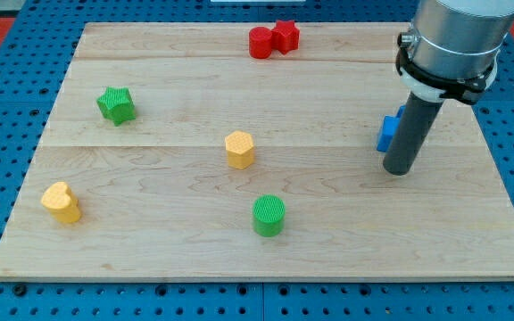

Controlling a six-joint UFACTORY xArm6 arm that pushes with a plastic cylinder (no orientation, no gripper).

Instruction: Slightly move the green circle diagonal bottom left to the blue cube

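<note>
The green circle (269, 216) stands low on the wooden board, a little right of centre. The blue cube (387, 132) sits at the view's right, partly hidden behind my rod. My tip (398, 169) rests on the board just below and right of the blue cube, close to it; whether they touch I cannot tell. The tip is far to the right of and above the green circle.
A yellow hexagon (239, 149) sits at the centre, above the green circle. A green star (116, 104) is at the left, a yellow heart (62, 202) at the lower left. A red circle (261, 42) and red star (285, 35) touch at the top. The board's edge (257, 275) runs along the bottom.
</note>
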